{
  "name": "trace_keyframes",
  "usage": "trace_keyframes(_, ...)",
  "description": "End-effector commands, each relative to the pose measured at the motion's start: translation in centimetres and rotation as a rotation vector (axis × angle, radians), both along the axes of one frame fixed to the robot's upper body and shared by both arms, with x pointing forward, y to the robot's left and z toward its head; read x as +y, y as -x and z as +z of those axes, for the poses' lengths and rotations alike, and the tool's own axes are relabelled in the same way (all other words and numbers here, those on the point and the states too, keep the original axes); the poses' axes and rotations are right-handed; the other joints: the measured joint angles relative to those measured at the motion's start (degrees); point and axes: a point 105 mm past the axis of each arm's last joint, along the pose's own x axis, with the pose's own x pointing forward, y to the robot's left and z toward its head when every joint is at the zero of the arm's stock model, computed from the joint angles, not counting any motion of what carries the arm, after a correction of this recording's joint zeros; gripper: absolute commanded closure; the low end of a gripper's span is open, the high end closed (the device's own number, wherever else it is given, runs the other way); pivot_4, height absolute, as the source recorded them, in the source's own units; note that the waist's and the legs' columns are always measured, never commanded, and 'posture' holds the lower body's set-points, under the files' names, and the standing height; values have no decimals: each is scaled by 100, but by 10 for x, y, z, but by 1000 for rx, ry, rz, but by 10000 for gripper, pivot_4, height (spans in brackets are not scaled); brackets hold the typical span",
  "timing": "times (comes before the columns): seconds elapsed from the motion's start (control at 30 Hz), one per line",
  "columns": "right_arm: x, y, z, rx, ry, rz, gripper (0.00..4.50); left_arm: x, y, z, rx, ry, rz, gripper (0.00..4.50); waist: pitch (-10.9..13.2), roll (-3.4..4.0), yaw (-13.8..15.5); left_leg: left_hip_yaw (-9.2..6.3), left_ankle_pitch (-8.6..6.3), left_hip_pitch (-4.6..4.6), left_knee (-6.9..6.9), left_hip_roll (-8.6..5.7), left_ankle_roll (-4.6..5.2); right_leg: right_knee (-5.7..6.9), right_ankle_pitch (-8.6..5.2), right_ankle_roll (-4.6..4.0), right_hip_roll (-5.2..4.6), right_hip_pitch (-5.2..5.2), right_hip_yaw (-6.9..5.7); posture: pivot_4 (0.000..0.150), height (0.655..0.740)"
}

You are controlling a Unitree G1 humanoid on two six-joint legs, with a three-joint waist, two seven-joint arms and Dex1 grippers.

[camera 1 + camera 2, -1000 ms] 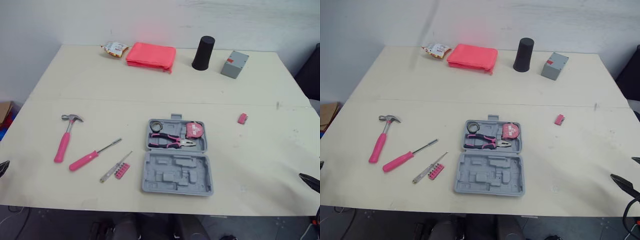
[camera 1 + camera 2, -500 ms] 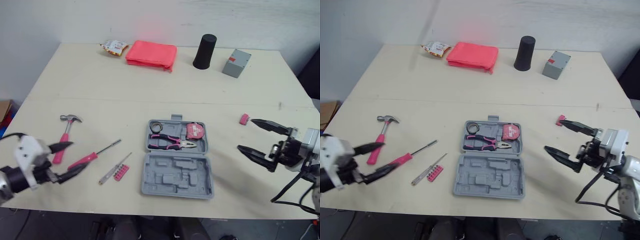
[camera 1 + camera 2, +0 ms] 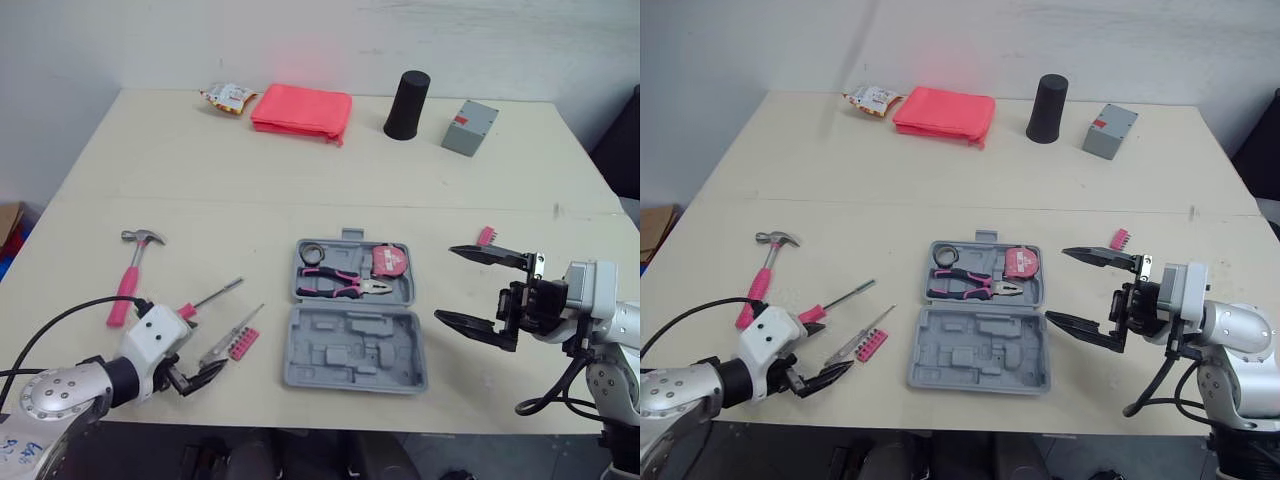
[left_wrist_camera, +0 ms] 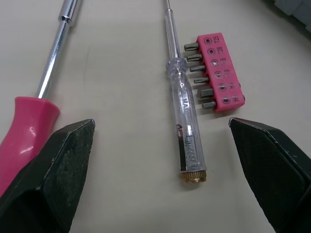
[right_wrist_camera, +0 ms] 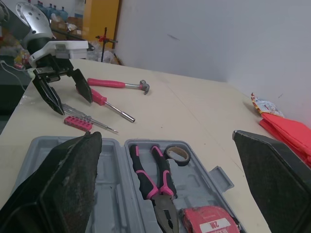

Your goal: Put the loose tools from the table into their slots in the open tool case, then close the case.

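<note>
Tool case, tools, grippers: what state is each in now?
tool case: open
pliers: in case
tape measure: in case
tape roll: in case
hammer: loose on table
pink screwdriver: loose on table
clear tester screwdriver: loose on table
left bit holder: loose
right bit holder: loose
left gripper: open
right gripper: open

Along the far edge of the desk (image 3: 300, 190), a snack packet (image 3: 229, 97) and a pink folded cloth (image 3: 302, 111) lie left of centre. A black cup (image 3: 407, 105) and a grey box (image 3: 469, 128) stand further right, near each other.
</note>
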Motion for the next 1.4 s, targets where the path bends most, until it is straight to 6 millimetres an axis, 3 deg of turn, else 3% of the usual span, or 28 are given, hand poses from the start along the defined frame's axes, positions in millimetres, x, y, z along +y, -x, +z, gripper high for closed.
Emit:
trace_keyframes(0.03, 3, 3, 5, -20, 1, 6, 0, 2, -3, -2, -20, -63, -18, 165, 0, 0, 3, 0, 0, 0, 0, 0, 0, 0, 0, 0, 0, 0, 0, 1500, 7400)
trace_keyframes(0.4, 12, 4, 15, -40, 7, -10, 0, -15, -21, -12, -27, -19, -27, 165, -2, 8, 137, -6, -5, 19, 3, -7, 14, 0, 1, 0, -11, 24, -6, 1500, 7400)
trace_keyframes(0.63, 13, 6, 14, -37, 11, -29, 0, -27, -18, -25, 58, 1, -91, 165, -9, 20, 210, -15, -6, 26, 4, -11, 18, -12, 2, 2, -18, 44, -15, 1500, 7400)
trace_keyframes(0.8, 14, 7, 13, -36, 16, -36, 0, -35, -16, -31, 87, 31, -116, 20919, -25, 48, 281, -15, -15, 28, 5, -16, 31, -23, 3, 3, -23, 53, -15, 1500, 7400)
trace_keyframes(0.97, 15, 10, 12, -28, 13, -32, 0, -23, -20, -37, 111, 11, -19, 42823, -33, 61, 282, -25, -22, 35, 6, -18, 50, -22, 5, 4, -24, 62, -20, 1500, 7400)
trace_keyframes(1.13, 11, 21, 11, -6, 19, -14, 0, -8, -31, -15, 40, -3, 19, 44405, -37, 69, 269, -30, -15, 39, 1, -15, 51, -18, 10, -2, -22, 63, -24, 1500, 7400)
trace_keyframes(1.23, 1, 23, 8, -6, 41, -43, 0, -26, -36, 21, -93, 91, -132, 44405, -34, 64, 228, -31, -13, 37, -1, -10, 48, -18, 14, -11, -18, 59, -27, 1500, 7400)
trace_keyframes(1.4, -18, 23, 2, 38, 94, -90, 0, -52, -34, 52, -183, 61, -439, 44405, -31, 59, 251, -32, -14, 18, 0, -11, 44, -31, 14, -12, -18, 52, -34, 1500, 7400)
